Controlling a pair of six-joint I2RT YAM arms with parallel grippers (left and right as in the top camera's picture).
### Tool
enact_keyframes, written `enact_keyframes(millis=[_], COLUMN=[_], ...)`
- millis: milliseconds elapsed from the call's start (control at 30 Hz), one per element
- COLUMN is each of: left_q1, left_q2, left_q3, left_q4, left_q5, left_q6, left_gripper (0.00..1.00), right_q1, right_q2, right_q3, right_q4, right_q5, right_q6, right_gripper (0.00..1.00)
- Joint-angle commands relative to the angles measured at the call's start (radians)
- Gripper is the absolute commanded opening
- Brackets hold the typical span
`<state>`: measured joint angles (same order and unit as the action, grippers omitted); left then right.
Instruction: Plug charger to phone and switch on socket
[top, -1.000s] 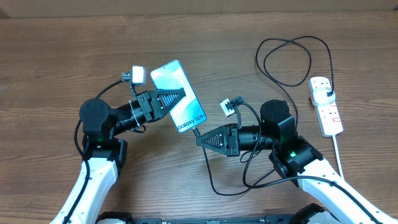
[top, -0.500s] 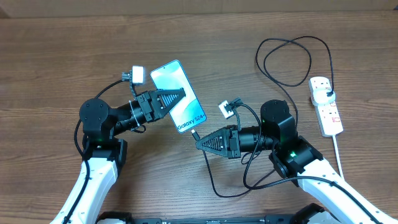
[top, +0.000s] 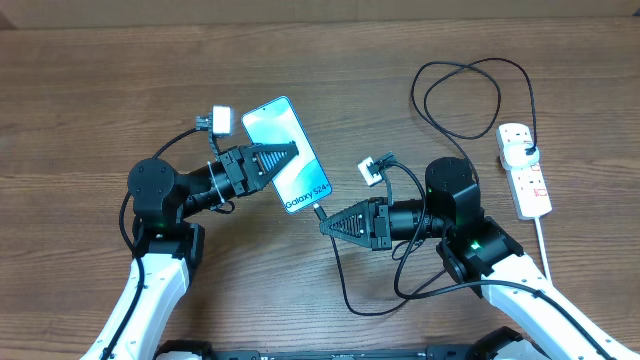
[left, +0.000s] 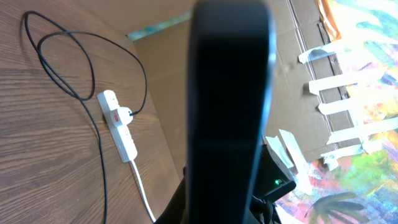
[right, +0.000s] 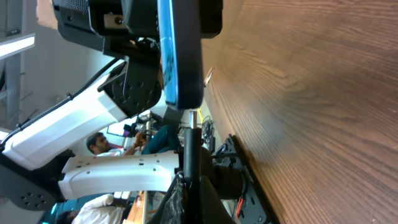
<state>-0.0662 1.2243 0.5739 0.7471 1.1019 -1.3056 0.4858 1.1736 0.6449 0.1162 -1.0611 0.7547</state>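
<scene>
1. Two grippers are engaged. The left gripper (top: 283, 157) is clamped narrow on the phone (top: 266, 122), left of centre, which appears to be lifted off the table (top: 100, 80). The right gripper (top: 324, 226) is pinched closed on the charger (top: 340, 280) just behind its plug tip (top: 316, 211).
2. Position of the work: the plug tip meets the near short edge of the phone; whether it is fully seated cannot be told from any view.
3. Fault, misalignment: if the tip is off the port axis, further push may bend it or skid it along the edge; the cause would be the phone's slant relative to the right gripper.
4. Fault, slip: push from the right may rotate or slide the phone between the left fingers; the grip covers one side only.
5. Fault, cable drag: slack loops near the right arm and could snag on it; a pull could loosen the white plug (top: 530, 152) from the socket (top: 530, 185).
6. Surroundings: the socket lies at the right edge, well apart from the phone; its red switches (top: 538, 188) face up; its white cord (top: 545, 240) runs toward the near side.
7. Obstructions: a far loop of the charger lies left of the socket; the white plug sits close to the switches, so a closed gripper pressing there has little room.
</scene>
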Motion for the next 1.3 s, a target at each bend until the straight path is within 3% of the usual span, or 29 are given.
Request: enact_keyframes(millis=[0, 1267], left_q1=[-0.006, -0.027], left_q2=[-0.007, -0.007], left_q3=[0.005, 0.005], left_q4=[0.009, 0.009], left_q5=[-0.006, -0.046], left_q6=[0.037, -0.010], left_gripper=[0.04, 0.04], right_q1=[-0.004, -0.004], right_q2=[-0.018, 0.000], right_q3=[0.005, 0.005], right_q4=[0.011, 0.048], right_q5=[-0.042, 0.013], right_q6=[-0.010, 0.005], right_gripper=[0.04, 0.04])
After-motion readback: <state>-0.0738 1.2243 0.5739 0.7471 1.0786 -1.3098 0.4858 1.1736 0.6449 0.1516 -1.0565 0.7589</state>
